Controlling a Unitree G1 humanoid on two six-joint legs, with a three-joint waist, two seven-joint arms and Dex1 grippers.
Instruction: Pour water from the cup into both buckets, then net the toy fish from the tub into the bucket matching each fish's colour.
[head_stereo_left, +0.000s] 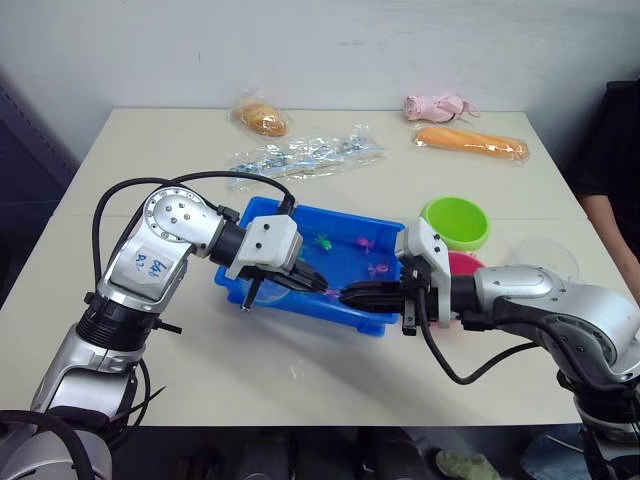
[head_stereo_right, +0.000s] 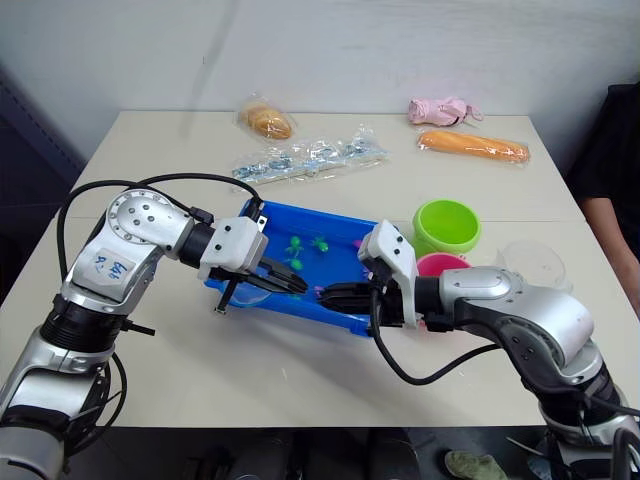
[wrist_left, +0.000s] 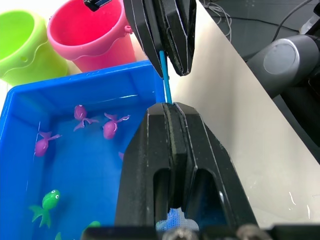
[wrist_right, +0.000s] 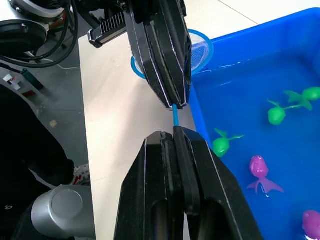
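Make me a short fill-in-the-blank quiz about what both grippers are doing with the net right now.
1. Both the left gripper and the right gripper are shut on the net's thin ____.
2. The net has a ____ rim.
3. The tub holds green and ____ toy fish.

Missing words: handle; blue; pink

**Head pair looks down; wrist cameras face each other**

Both eye views look forward and down from the head over the table (head_stereo_left: 330, 380), side by side, sharing almost the whole scene. Each wrist camera sits close behind its own fingers, looking along them at the other gripper over the near rim of the tub (wrist_left: 85, 82). The left wrist view faces the buckets (wrist_left: 92, 35); the right faces the table edge.
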